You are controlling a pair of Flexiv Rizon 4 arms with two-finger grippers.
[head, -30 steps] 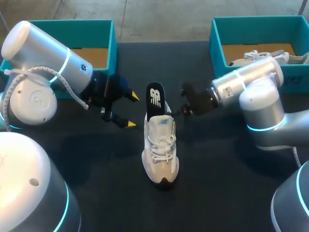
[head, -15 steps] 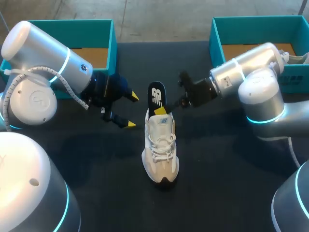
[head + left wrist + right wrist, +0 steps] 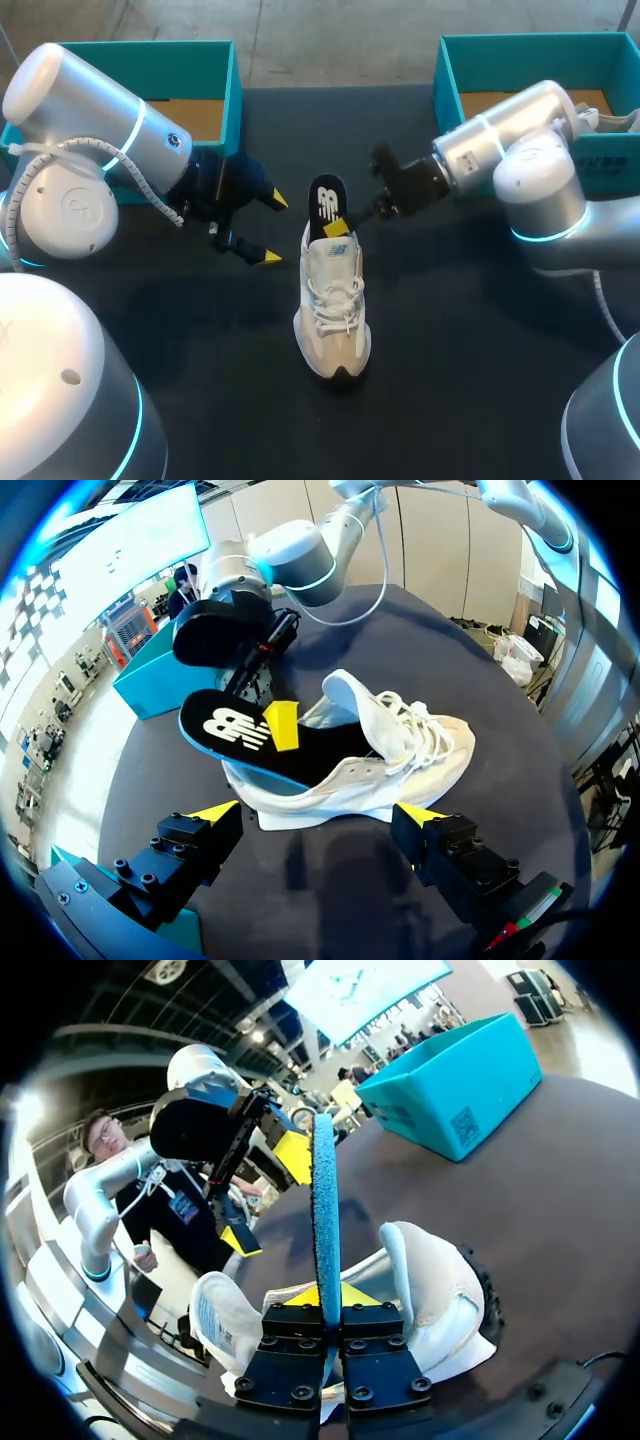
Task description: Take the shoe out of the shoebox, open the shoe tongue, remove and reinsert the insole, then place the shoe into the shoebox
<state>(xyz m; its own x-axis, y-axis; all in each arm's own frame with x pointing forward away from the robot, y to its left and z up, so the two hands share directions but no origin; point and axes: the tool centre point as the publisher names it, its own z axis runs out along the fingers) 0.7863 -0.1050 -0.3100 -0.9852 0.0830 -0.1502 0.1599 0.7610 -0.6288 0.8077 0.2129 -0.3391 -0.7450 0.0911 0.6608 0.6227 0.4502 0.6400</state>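
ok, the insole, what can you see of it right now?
The insole is thin and looks like foam, black on top with a white logo and a blue edge. Its heel end slants up and out of the white shoe at the heel, and the front is hidden inside. The right gripper is shut on it just above the collar.

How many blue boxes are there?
2. The left box sits at the far left corner of the table; the right box sits at its far right corner. None seems hidden.
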